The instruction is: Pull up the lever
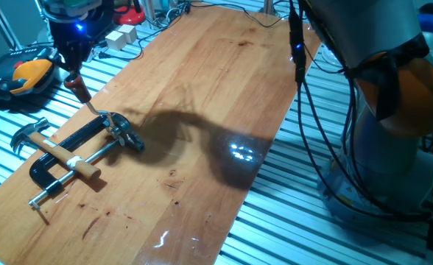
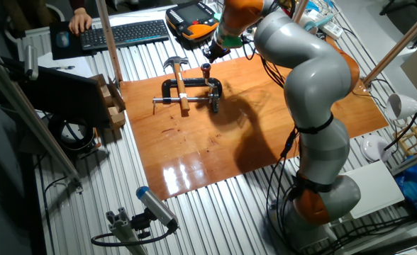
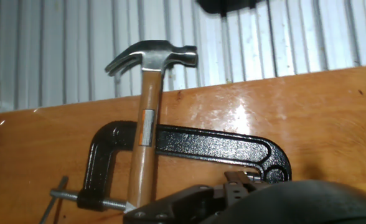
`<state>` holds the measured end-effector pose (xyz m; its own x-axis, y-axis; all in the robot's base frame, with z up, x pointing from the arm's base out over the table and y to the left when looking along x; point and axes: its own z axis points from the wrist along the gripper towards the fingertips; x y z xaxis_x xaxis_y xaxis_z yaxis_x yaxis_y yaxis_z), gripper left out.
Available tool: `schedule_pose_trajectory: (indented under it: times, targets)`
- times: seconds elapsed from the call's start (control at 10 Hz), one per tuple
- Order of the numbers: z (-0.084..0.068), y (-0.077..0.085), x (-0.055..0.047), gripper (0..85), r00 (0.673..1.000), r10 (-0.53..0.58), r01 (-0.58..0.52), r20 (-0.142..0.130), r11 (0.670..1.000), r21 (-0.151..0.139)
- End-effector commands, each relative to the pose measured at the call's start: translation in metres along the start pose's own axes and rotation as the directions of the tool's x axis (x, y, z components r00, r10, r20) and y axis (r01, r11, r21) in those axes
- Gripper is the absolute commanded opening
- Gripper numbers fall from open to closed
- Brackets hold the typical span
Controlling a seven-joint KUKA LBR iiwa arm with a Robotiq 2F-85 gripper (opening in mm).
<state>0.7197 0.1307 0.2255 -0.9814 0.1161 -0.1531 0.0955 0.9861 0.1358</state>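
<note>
When pulling up, start by reading the layout from the long varnished wooden tabletop (image 1: 224, 88) downward. Spanning it in the other fixed view: the big grey-and-orange jointed robot arm (image 2: 301, 78), stretched to the far end. Lying flat at that end: the black C-shaped bar clamp (image 1: 76, 140), with the steel-headed claw hammer on a pale wooden shaft (image 1: 54, 149) laid across its frame. Leave both alone.

Next, find the clamp's shiny chrome head (image 1: 117, 129) at the end nearer the board's middle. Rising from it on a slant, away from the board: the slim curved silver metal lever (image 1: 91, 105), ending in a small reddish-brown tip (image 1: 74, 83).

Directly above that tip, touching it or just short of it: the dark two-finger gripper (image 1: 71, 65). Its fingers are not closed around the tip, but cannot tell from any view whether they are spread or together; hand view blocked low down by a dark, blurred shape.

Judging by this, the likely step is securing the tip and lifting. Grip the tip squarely, not the thin silver shank. Follow an arc about the pivot at the chrome head rather than hauling straight up. Pull slowly, and watch for the unfixed clamp sliding or tipping and nudging the hammer.
</note>
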Motion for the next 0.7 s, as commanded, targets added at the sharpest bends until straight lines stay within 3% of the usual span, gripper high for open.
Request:
schedule_pose_trajectory:
  times: [0.0,0.2,0.4,0.6]
  targets:
    - [0.000,0.000,0.000,0.0,1.000,0.011,-0.011,-0.006,1.000,0.003]
    - [0.001,0.002,0.000,0.0,0.999,0.036,-0.036,-0.019,0.999,0.008]
    - [0.003,0.022,0.000,0.0,0.998,0.052,-0.051,-0.025,0.998,0.021]
    - [0.003,0.039,0.003,0.0,0.999,0.053,-0.053,-0.003,0.998,0.044]
